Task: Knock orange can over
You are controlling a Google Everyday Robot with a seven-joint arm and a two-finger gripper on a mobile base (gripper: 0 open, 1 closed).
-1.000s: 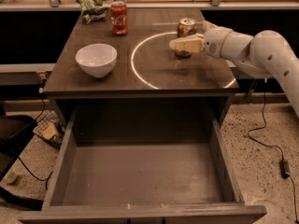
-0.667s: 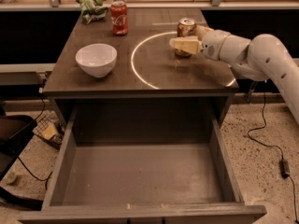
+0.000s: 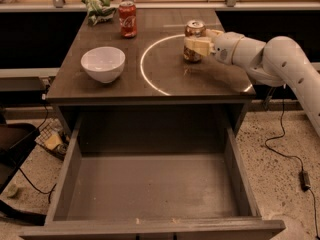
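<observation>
- Can [image 3: 194, 29] was seen upright on the table's [image 3: 165, 76] far side, gripper [image 3: 194, 46] at its middle; gripper's state could not be told.
- Pushed that low, it could be slid, not tipped.

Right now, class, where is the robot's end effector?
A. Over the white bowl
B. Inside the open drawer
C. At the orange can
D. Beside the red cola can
C: the end effector is at the orange can, which stands upright on the table.
</observation>
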